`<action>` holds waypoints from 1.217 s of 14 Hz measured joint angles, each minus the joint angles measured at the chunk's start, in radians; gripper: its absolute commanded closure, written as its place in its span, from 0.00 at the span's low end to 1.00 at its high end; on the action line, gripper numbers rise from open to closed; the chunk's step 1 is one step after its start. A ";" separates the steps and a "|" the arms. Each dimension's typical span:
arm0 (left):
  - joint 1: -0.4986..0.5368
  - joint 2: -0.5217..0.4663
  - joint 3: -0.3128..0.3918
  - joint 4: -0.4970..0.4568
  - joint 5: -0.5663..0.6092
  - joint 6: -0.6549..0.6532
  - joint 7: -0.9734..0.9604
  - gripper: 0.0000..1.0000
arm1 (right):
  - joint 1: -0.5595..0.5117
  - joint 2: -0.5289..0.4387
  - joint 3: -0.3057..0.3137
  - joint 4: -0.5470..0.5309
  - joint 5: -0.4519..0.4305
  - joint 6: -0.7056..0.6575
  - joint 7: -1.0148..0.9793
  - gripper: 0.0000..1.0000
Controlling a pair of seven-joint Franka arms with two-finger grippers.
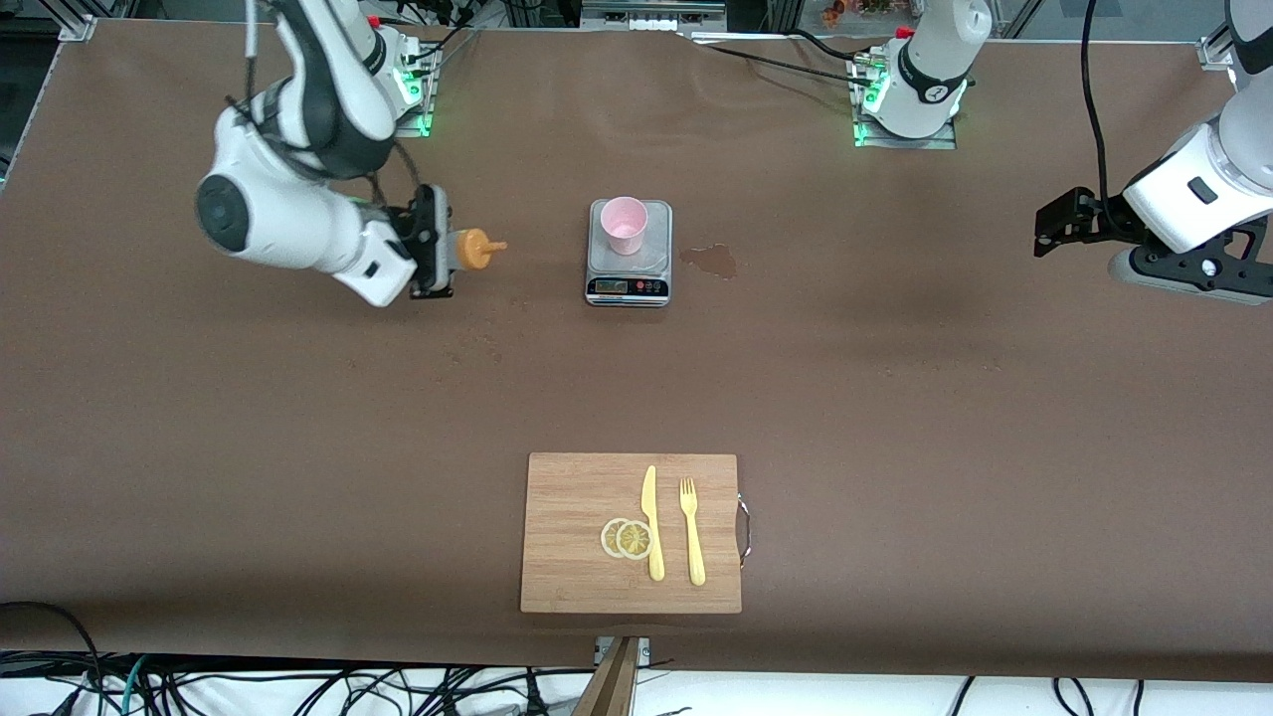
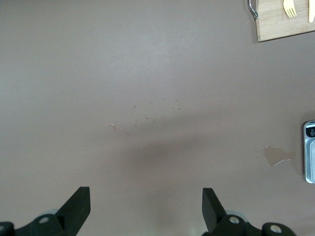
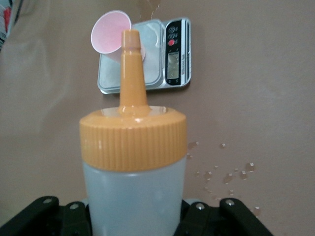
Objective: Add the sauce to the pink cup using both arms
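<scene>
1. Pink cup (image 1: pixel 625 225) stands on a scale (image 1: pixel 629 278), mid-bench toward the robots' edge.
2. Right gripper (image 1: pixel 445 244) clamps the sauce bottle (image 1: pixel 473 249), tipped sideways above the bench.
3. Left gripper (image 1: pixel 1056 221) waits with fingers apart, over the left arm's end.

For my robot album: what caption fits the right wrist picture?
Right gripper holds the sauce bottle, nozzle aimed toward the pink cup on the scale.
</scene>
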 measured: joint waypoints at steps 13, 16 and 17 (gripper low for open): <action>0.000 0.000 -0.001 0.001 0.000 0.000 0.000 0.00 | 0.174 0.002 0.242 -0.030 -0.339 0.010 0.689 1.00; 0.000 0.000 -0.001 0.001 0.000 0.000 0.000 0.00 | 0.200 0.032 0.276 -0.029 -0.377 0.011 0.786 1.00; 0.000 0.000 0.000 0.001 0.000 0.000 0.000 0.00 | 0.208 0.043 0.283 -0.028 -0.394 0.011 0.812 1.00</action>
